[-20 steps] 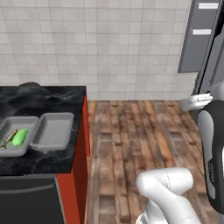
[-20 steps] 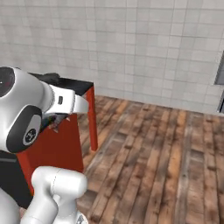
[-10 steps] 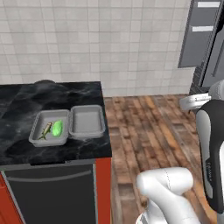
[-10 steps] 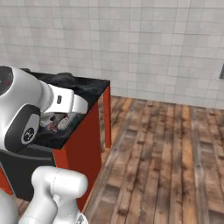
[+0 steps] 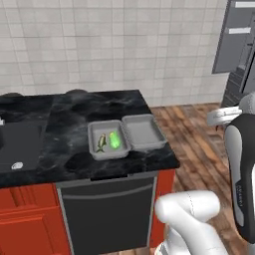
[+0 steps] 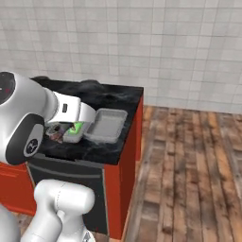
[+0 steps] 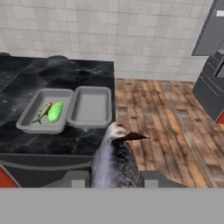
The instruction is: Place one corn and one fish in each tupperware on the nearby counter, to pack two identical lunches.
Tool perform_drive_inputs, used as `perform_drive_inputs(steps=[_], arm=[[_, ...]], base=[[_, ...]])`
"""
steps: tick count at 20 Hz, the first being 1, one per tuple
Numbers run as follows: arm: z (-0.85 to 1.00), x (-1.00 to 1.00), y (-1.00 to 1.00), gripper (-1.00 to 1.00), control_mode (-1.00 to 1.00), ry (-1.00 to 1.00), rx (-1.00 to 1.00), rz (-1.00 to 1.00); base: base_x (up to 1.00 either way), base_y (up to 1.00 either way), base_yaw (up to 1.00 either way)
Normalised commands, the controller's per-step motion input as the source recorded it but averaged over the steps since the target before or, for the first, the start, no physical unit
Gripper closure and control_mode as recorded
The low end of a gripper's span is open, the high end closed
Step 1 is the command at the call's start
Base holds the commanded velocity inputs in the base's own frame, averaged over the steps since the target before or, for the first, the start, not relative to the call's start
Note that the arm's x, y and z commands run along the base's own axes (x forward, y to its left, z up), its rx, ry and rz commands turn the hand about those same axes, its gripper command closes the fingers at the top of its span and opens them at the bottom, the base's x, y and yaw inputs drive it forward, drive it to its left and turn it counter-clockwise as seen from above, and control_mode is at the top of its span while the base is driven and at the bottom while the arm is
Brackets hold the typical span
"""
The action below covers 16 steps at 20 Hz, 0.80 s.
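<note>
In front of the black tabletop (image 7: 26, 74) with two trays, the hand (image 7: 114, 177) is clamped on a dark grey fish (image 7: 114, 157), its fingers closed against its sides.

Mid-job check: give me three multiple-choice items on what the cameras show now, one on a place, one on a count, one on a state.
1. Where does the lime-green corn lie?
A. in the left tupperware tray
B. in the right tupperware tray
C. on the wood floor

2. How many things lie in the right tray?
A. two
B. one
C. none

3. What is the gripper doing?
A. hanging open
B. holding the dark grey fish
C. holding a yellowish corn

Answers:
1 A: the hand view shows the corn beside the olive fish in the left tray.
2 C: its floor is bare in both base views.
3 B: the grey fish rises between the fingertips in the hand view.
</note>
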Motion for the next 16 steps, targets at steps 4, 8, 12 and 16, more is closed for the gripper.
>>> perform_drive_inputs(steps=[4,8,12,16], arm=[[0.0,0.0,0.0,1.0,1.0,0.0,0.0,0.0],[0.0,0.0,0.0,1.0,1.0,0.0,0.0,0.0],[0.0,0.0,0.0,1.0,1.0,0.0,0.0,0.0],[0.0,0.0,0.0,1.0,1.0,0.0,0.0,0.0]], base=[[0.25,0.82,-0.08],[0.41,0.34,-0.05],[0.45,-0.25,-0.08],[0.6,-0.13,-0.09]])
